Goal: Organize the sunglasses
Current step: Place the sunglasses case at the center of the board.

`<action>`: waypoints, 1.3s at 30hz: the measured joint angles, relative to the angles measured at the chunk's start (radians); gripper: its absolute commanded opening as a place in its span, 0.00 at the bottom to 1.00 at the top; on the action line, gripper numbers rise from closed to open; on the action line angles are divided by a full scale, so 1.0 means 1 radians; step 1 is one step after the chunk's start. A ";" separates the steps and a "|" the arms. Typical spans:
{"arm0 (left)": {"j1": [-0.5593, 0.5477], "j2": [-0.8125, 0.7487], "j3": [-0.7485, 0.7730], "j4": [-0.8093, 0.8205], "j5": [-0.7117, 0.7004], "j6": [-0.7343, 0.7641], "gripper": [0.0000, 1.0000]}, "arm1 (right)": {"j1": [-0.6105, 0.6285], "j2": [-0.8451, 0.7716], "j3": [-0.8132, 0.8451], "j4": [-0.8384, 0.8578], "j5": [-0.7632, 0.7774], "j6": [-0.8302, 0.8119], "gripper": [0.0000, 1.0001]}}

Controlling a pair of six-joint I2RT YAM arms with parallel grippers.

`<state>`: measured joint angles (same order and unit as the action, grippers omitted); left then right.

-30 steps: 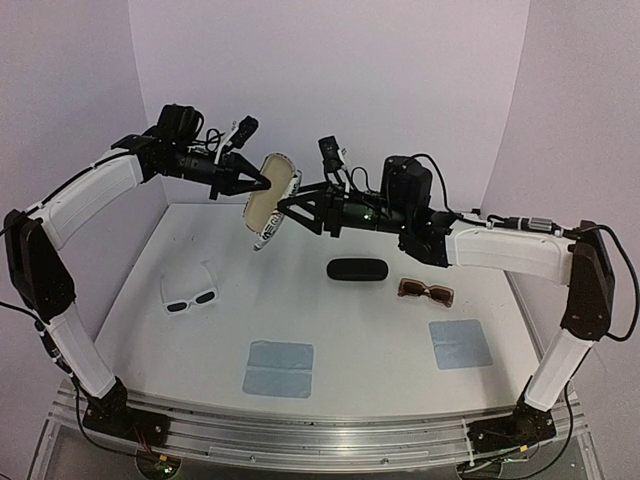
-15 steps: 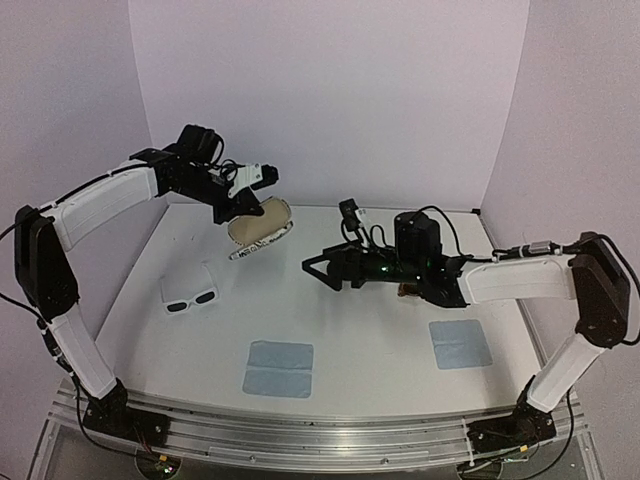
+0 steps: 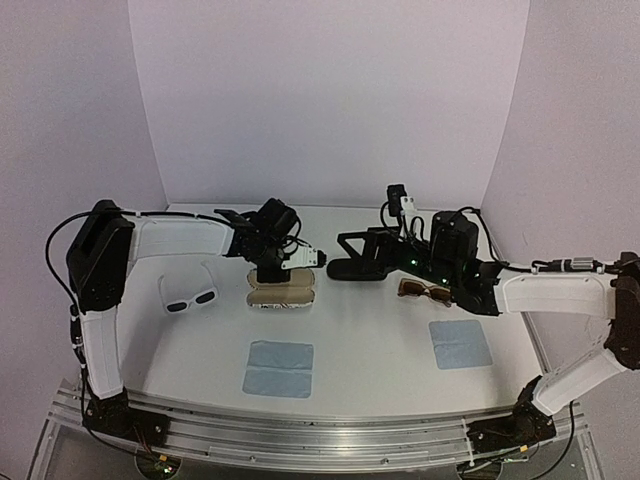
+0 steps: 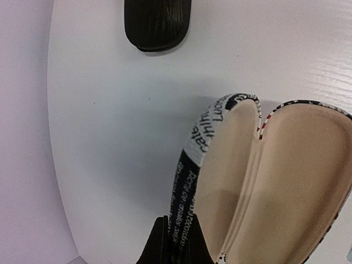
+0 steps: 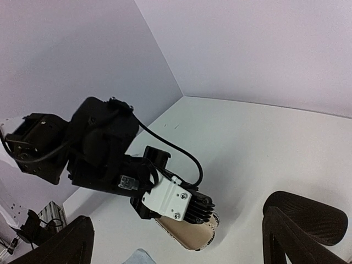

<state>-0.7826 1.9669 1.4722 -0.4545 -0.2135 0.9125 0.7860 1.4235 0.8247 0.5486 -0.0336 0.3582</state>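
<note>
The white-framed sunglasses point(image 3: 188, 297) lie on the table at the left. The brown pair point(image 3: 425, 291) lies at the right, just under my right arm. My left gripper point(image 3: 272, 272) is shut on one rim of the open striped black-and-white case point(image 3: 283, 293), which is held just above the table with its beige lining point(image 4: 286, 181) facing up. Its fingertips point(image 4: 160, 245) pinch that rim point(image 4: 187, 187). My right gripper point(image 3: 345, 253) stands wide open and holds nothing, right by the black case point(image 3: 340, 271). Its fingers point(image 5: 60, 245) frame the left gripper and the striped case point(image 5: 190, 232).
Two pale blue cloths lie near the front, one centre-left point(image 3: 279, 368) and one to the right point(image 3: 460, 343). The black case point(image 4: 158, 22) lies shut just beyond the striped one, and it also shows behind my right finger point(image 5: 308, 212). Walls close in the back and both sides.
The left arm brought the open striped case down from the air towards the middle of the table. The right gripper let go of it, opened wide and sank beside the black case.
</note>
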 measured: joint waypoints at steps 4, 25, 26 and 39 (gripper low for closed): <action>-0.006 0.051 -0.001 0.041 -0.078 -0.023 0.00 | 0.000 0.000 -0.008 0.000 0.012 -0.004 0.98; -0.028 0.086 -0.022 0.168 -0.092 0.090 0.00 | 0.000 0.000 -0.009 0.000 0.009 -0.029 0.98; -0.028 0.086 -0.022 0.167 -0.091 0.093 0.00 | 0.000 0.000 -0.009 0.000 0.008 -0.030 0.98; -0.030 0.086 -0.019 0.127 -0.063 0.063 0.28 | 0.000 0.001 -0.009 0.000 0.007 -0.042 0.98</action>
<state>-0.8127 2.0525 1.4532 -0.3276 -0.2769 0.9752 0.7860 1.4242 0.8162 0.5484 -0.0262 0.3157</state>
